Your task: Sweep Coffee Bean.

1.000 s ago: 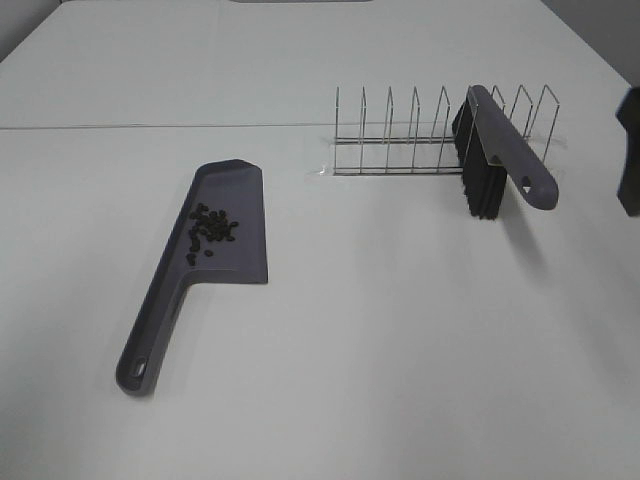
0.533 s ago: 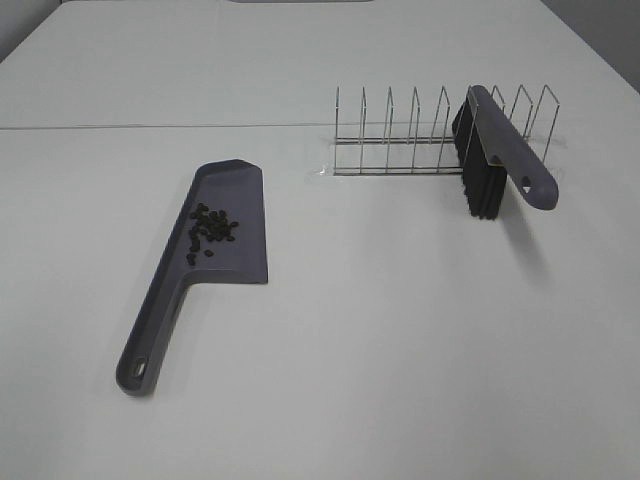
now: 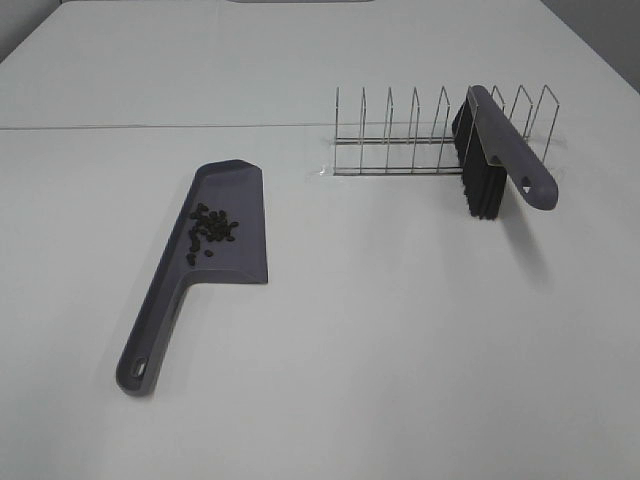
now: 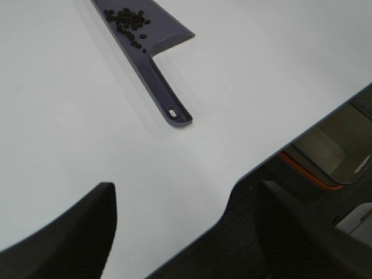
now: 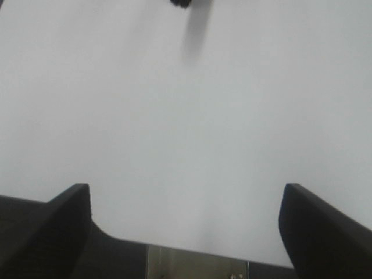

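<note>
The coffee beans (image 3: 209, 229) lie in a small dark cluster on the grey dustpan (image 3: 228, 225), which rests flat on the white table with its handle (image 3: 150, 335) towards the front left. The left wrist view also shows the beans (image 4: 128, 20) and the dustpan (image 4: 165, 96). The grey brush (image 3: 505, 150) with black bristles (image 3: 478, 185) leans in the wire rack (image 3: 400, 140). Neither gripper shows in the high view. My left gripper (image 4: 186, 192) is open and empty near the table's edge, not far from the dustpan handle. My right gripper (image 5: 185, 192) is open and empty over bare table.
The wire rack stands at the back right of the table. The table edge (image 4: 232, 186) runs through the left wrist view, with the floor and an orange-rimmed object (image 4: 322, 174) below it. A blurred dark thing (image 5: 181, 2) sits at the edge of the right wrist view.
A dark part of the right arm at the right edge of the high view one second ago has gone out of view. The dustpan, beans and brush have not moved.
</note>
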`<move>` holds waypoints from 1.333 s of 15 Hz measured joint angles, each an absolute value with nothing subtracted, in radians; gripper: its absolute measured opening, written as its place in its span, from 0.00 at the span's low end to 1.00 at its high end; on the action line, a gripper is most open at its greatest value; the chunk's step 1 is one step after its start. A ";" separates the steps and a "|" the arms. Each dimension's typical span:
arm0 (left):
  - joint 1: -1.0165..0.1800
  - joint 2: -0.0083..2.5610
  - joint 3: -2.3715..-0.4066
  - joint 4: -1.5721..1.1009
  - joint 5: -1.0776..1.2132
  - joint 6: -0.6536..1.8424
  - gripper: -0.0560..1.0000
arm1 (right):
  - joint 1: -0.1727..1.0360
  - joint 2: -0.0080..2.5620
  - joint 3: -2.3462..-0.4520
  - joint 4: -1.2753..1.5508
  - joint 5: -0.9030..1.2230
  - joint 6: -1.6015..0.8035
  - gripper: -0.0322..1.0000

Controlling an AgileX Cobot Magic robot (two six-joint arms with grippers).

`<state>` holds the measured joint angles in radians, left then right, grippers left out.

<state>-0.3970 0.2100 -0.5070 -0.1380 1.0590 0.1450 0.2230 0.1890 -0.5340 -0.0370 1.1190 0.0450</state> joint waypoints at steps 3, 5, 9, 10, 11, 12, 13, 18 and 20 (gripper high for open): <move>-0.397 0.210 -0.507 -0.141 1.057 0.155 0.67 | 0.223 0.086 -0.513 -0.037 1.076 0.028 0.83; -0.397 0.210 -0.507 -0.141 1.056 0.158 0.67 | 0.223 0.076 -0.506 -0.037 1.071 0.025 0.83; -0.397 0.210 -0.506 -0.141 1.056 0.158 0.67 | 0.223 0.076 -0.501 -0.037 1.071 0.021 0.83; -0.397 0.210 -0.506 -0.141 1.056 0.158 0.67 | 0.223 0.076 -0.501 -0.037 1.071 0.021 0.83; -0.397 0.210 -0.506 -0.141 1.056 0.158 0.67 | 0.223 0.076 -0.501 -0.037 1.071 0.021 0.83; -0.397 0.210 -0.506 -0.141 1.056 0.158 0.67 | 0.223 0.076 -0.501 -0.037 1.071 0.021 0.83; -0.397 0.210 -0.506 -0.141 1.056 0.158 0.67 | 0.223 0.076 -0.501 -0.037 1.071 0.021 0.83; -0.397 0.210 -0.506 -0.142 1.056 0.158 0.67 | 0.223 0.076 -0.501 -0.037 1.071 0.021 0.83; -0.395 0.210 -0.506 -0.142 1.056 0.158 0.67 | 0.223 0.076 -0.501 -0.037 1.071 0.021 0.83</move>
